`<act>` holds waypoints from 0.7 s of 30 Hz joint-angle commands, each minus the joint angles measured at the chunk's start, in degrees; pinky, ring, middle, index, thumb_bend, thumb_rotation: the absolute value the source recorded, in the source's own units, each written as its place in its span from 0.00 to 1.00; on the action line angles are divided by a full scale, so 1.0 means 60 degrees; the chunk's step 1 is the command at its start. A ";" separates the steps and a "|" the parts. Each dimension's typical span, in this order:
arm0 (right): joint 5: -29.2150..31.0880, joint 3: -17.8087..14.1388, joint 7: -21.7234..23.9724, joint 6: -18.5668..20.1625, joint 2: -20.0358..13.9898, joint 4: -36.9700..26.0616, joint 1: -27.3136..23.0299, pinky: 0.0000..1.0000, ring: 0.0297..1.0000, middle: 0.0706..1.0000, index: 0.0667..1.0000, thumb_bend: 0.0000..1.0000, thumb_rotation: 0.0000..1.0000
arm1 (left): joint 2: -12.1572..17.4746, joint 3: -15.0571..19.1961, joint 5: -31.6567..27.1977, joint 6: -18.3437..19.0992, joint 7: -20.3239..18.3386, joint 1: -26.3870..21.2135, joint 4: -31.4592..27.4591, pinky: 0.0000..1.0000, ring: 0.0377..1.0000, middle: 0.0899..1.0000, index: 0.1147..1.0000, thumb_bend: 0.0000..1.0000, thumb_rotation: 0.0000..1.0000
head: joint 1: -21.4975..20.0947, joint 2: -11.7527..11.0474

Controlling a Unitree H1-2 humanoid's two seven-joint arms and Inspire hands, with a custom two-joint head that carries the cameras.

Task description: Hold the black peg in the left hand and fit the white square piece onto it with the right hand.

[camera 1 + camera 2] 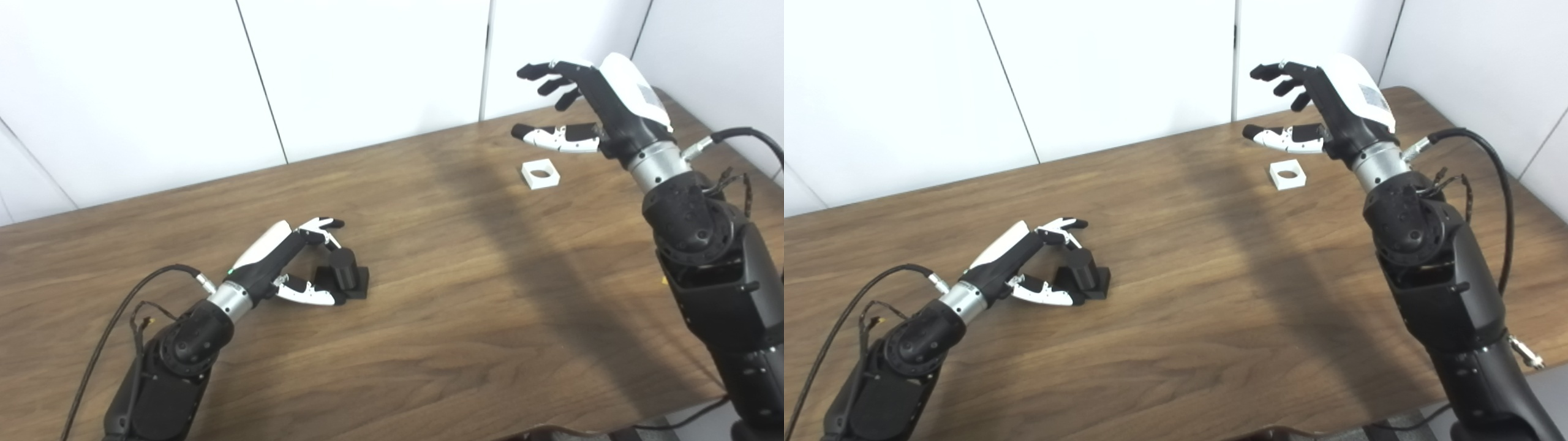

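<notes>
Your left hand cups the black cylindrical peg on its square base on the wooden table, fingers apart and not clamped; lifting now could tip it. Your right hand hangs spread and empty above the white square piece with a round hole, so a misjudged descent could shove it away.

My two head cameras sat side by side, looking down and forward, toward twelve o'clock, over the table from fairly near. Both shared nearly the whole tabletop and back wall, the right view offset slightly sideways.
</notes>
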 commanded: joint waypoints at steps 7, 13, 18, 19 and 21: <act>-0.0114 -0.0164 0.0065 -0.0069 -0.0387 -0.0517 -0.0474 0.59 0.71 0.74 0.73 0.59 0.33 | 0.0348 -0.0347 0.0451 0.1151 -0.0663 0.0236 0.0329 0.90 0.99 0.93 0.61 0.90 0.16 | 0.0032 0.0015; -0.0201 -0.0138 0.0143 -0.0114 -0.0505 -0.0436 -0.0524 0.57 0.70 0.75 0.73 0.58 0.33 | 0.0398 -0.0438 0.0452 0.1243 -0.0734 0.0178 0.0406 0.93 0.99 0.94 0.62 0.91 0.15 | 0.0046 0.0005; -0.0238 -0.0009 0.0347 -0.0364 -0.0884 -0.0132 -0.0681 0.56 0.70 0.75 0.73 0.60 0.32 | 0.0423 -0.0487 0.0477 0.1288 -0.0738 0.0193 0.0364 0.90 0.99 0.94 0.61 0.92 0.14 | 0.0038 -0.0003; -0.0199 0.0039 0.0438 -0.0427 -0.1022 -0.0021 -0.0739 0.56 0.70 0.75 0.73 0.61 0.32 | 0.0425 -0.0499 0.0491 0.1307 -0.0734 0.0203 0.0350 0.90 0.99 0.94 0.61 0.91 0.15 | 0.0006 -0.0015; -0.0028 0.0119 0.0589 -0.0656 -0.1281 0.0290 -0.0884 0.58 0.71 0.76 0.73 0.62 0.27 | 0.0429 -0.0516 0.0510 0.1309 -0.0718 0.0208 0.0361 0.91 0.99 0.94 0.60 0.91 0.15 | 0.0006 -0.0015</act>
